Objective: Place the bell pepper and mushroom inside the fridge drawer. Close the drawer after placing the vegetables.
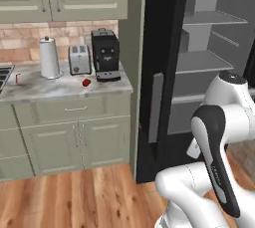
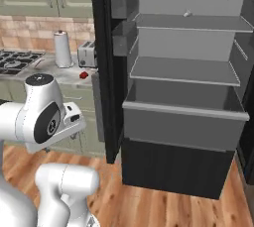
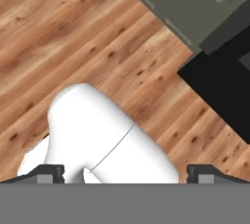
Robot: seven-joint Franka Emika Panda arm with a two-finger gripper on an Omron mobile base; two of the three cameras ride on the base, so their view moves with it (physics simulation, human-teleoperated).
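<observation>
Kitchen, wood floor, marble counter [image 1: 45, 88]; no legible writing anywhere. Left base view: bell pepper [image 1: 86, 82] on counter nr coffee machine [image 1: 105, 54], w/ toaster [image 1: 79, 59] and paper towel holder [image 1: 49, 57]; fridge interior partly cut off. Right base view: fridge drawer [image 2: 183, 124] pulled out, contents hidden; small pale item [image 2: 187, 13] on top shelf, too small to ID. Hand view: gripper [image 3: 126, 173] fingertips spread wide over floor, holding nothing.
</observation>
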